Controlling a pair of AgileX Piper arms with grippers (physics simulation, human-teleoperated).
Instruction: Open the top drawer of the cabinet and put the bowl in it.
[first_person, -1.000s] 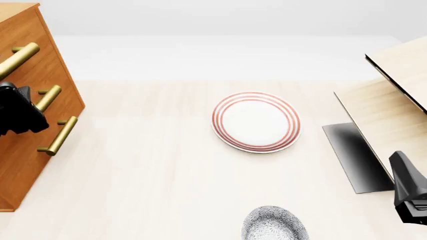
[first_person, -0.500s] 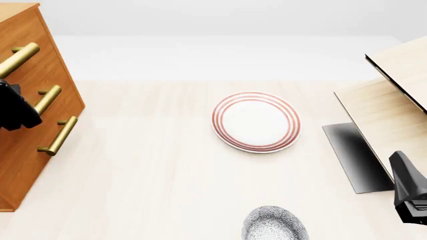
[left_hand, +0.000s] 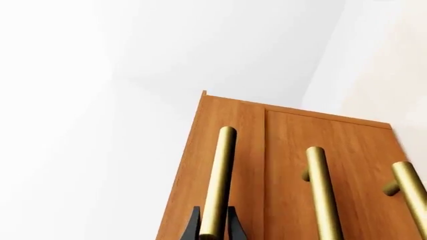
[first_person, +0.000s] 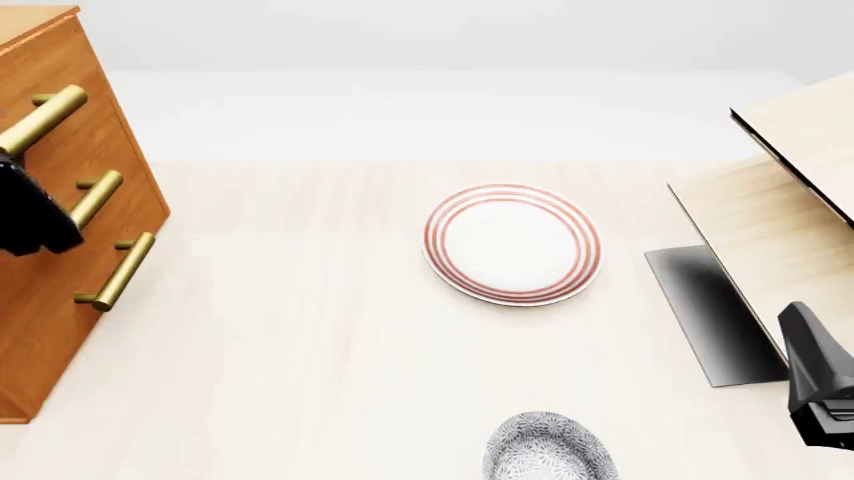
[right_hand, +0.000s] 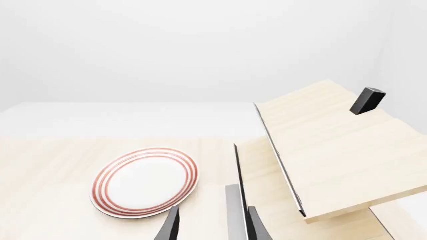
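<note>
Pale table (first_person: 334, 360), left hand (left_hand: 213, 231) around handle (left_hand: 218, 180)

Both arms are plain matte black, with no cables, screws or markings that can be made out. In the front view the left gripper (first_person: 27, 215) shows as a blocky black mass with angular edges, and the right gripper (first_person: 817, 385) as a tapering black wedge above a housing with a pale grey grooved band. The wrist views show only slim, dark, pointed fingertips (left_hand: 194, 229), one of the right pair (right_hand: 172, 227) shading to grey.
</note>
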